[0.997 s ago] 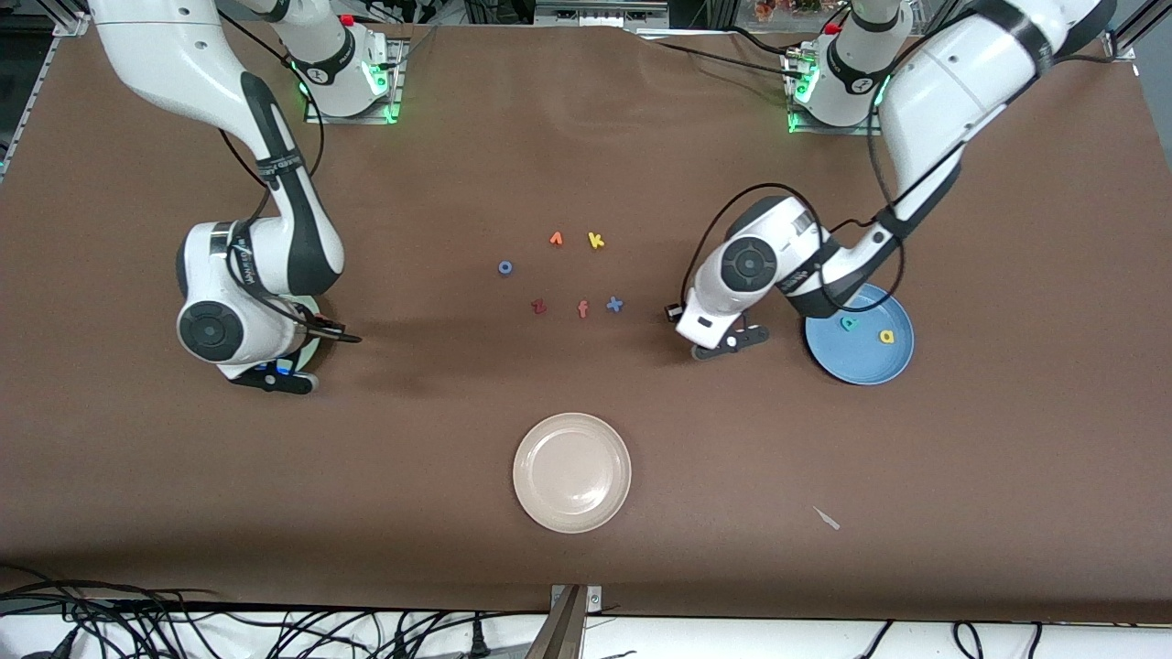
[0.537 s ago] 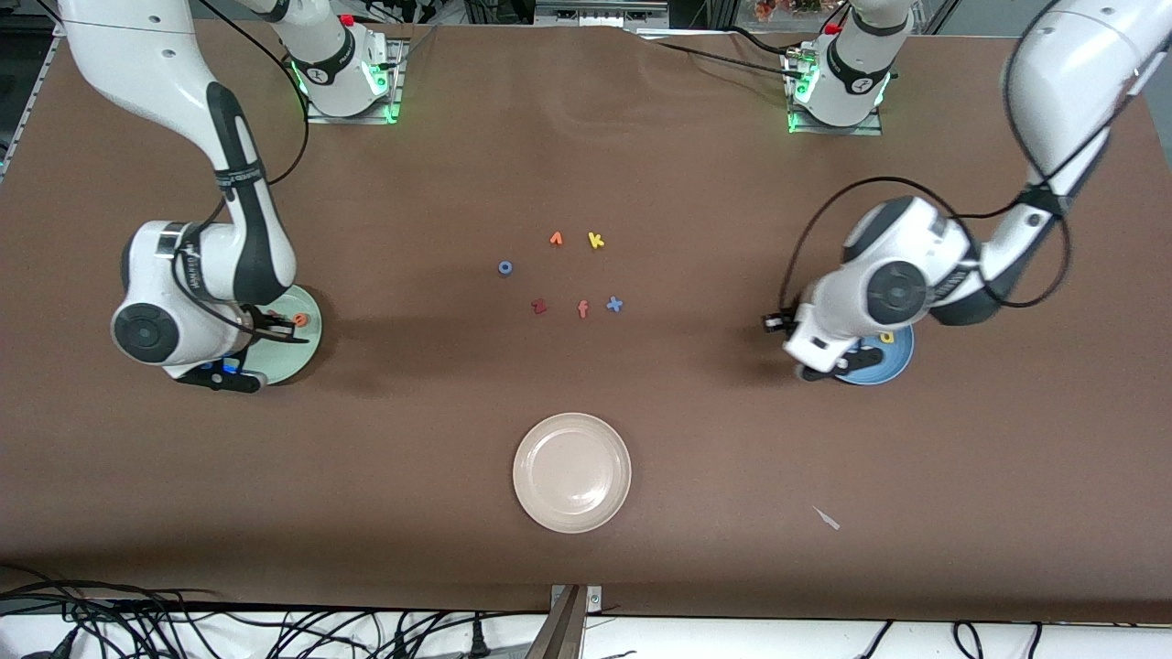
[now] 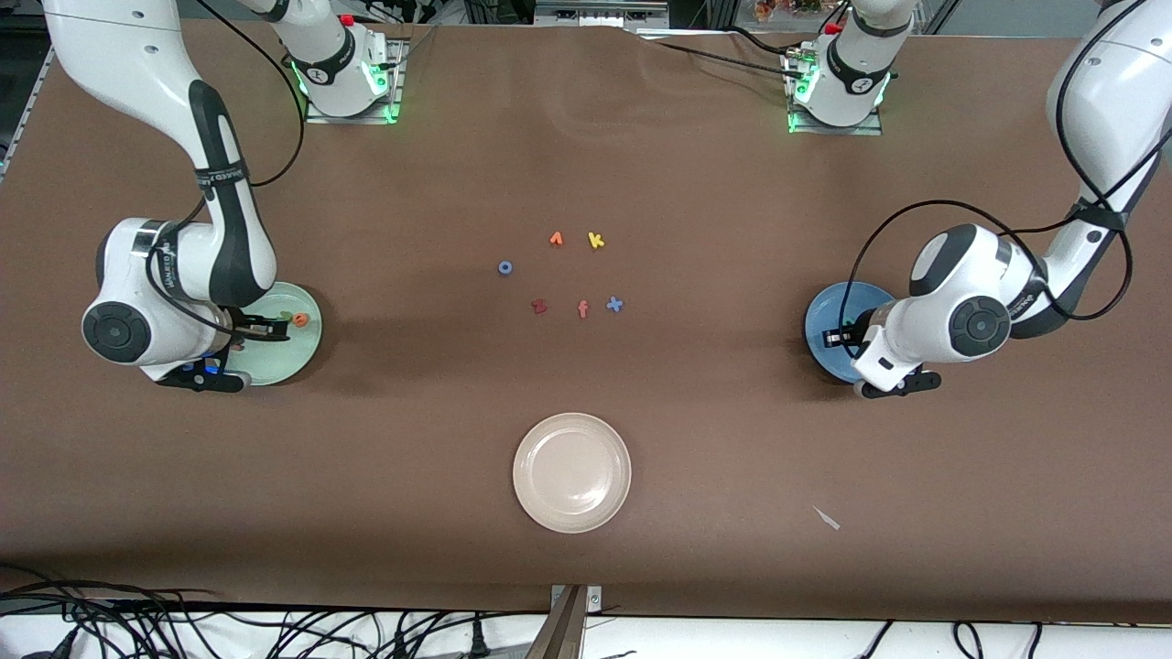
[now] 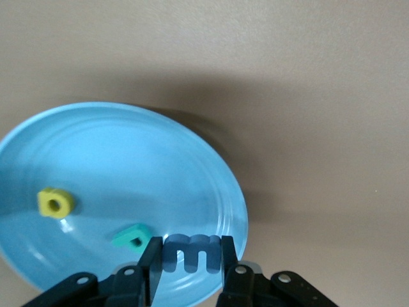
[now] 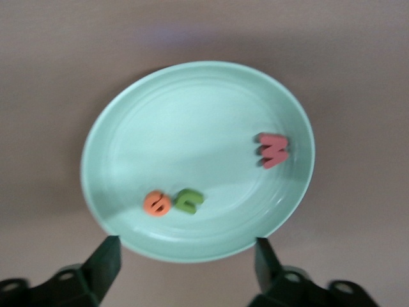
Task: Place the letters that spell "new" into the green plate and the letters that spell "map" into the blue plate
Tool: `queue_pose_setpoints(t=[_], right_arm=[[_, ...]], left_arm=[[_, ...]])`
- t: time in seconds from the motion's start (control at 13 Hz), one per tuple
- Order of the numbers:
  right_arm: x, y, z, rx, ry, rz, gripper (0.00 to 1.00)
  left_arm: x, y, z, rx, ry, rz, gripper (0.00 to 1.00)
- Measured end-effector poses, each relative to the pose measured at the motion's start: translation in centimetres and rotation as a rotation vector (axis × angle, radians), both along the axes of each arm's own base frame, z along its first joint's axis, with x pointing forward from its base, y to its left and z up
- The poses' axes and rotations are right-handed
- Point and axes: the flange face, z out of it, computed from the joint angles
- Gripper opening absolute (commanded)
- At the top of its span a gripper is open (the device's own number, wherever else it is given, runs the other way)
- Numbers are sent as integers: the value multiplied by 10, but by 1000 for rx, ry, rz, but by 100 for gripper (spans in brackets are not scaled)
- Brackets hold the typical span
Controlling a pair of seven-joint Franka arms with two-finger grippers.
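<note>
worktop (image 3: 586, 165): brown surface carrying 3 plates and a loose cluster of spare letters at its middle.
green plate (image 5: 192, 109): at the right arm's end of the worktop; it holds all 3 letters of "new", so that word looks finished.
blue plate (image 4: 128, 160): at the left arm's end; it holds 2 of the 3 letters of "map" so far.
cream plate (image 3: 572, 472): bare, nearest the front camera, no part in either word.
right gripper (image 5: 185, 262): over the green plate's rim, fingers spread wide with nothing between them, which reads as a release just made.
left gripper (image 4: 192, 262): over the blue plate's edge, fingers pinching the blue "m" (image 4: 192, 251) by its 2 sides so it hangs ready to drop in.
"w" (image 5: 273, 150): salmon-red, lying toward 3 o'clock in the green plate in the right wrist view.
"n" (image 5: 189, 200) and "e" (image 5: 156, 203): green and orange, touching, toward 7 o'clock in that plate.
"a" (image 4: 55, 203) and "p" (image 4: 131, 236): yellow and teal, apart, lying in the blue plate.
spare letters (image 3: 568, 275): 6 pieces left at the worktop's middle, not needed.
</note>
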Motion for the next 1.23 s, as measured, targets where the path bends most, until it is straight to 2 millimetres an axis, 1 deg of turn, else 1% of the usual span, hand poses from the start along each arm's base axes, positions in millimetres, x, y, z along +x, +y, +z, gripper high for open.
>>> queue_pose_setpoints(t=[0.08, 0.15, 0.23, 0.38, 0.54, 0.61, 0.69, 0.77, 0.84, 0.92, 1.0, 1.07, 1.15, 1.23], right_arm=[[3, 11, 9, 3, 11, 9, 100], [5, 22, 18, 3, 16, 15, 100], [6, 33, 24, 3, 18, 22, 100], [3, 50, 35, 4, 29, 38, 100], [-1, 57, 49, 9, 44, 40, 100], [-3, 58, 58, 13, 49, 39, 100], [-6, 61, 67, 18, 49, 41, 100], [-8, 66, 76, 24, 46, 50, 100], [-10, 76, 88, 31, 40, 64, 100], [-13, 85, 102, 43, 25, 80, 100], [-17, 94, 119, 60, 6, 95, 100], [-22, 102, 137, 77, -11, 111, 100], [-27, 106, 158, 84, -34, 132, 100], [-34, 107, 179, 83, -62, 153, 100]], left_arm=[[0, 1, -7, 3, 0, -7, 62], [-1, 2, -12, 2, 2, -7, 91], [-1, 4, -14, 2, 5, -5, 100], [1, 5, -13, 3, 1, -1, 100], [9, 9, -2, 4, -23, 8, 100], [18, 13, 11, 11, -39, 18, 100], [29, 17, 31, 26, -42, 25, 100], [40, 19, 57, 43, -43, 29, 100], [52, 18, 84, 61, -53, 32, 100], [62, 12, 109, 72, -76, 33, 100], [70, 3, 128, 75, -102, 28, 100], [76, -7, 141, 73, -124, 22, 100], [80, -18, 150, 72, -145, 15, 100], [84, -26, 153, 79, -158, 10, 100]])
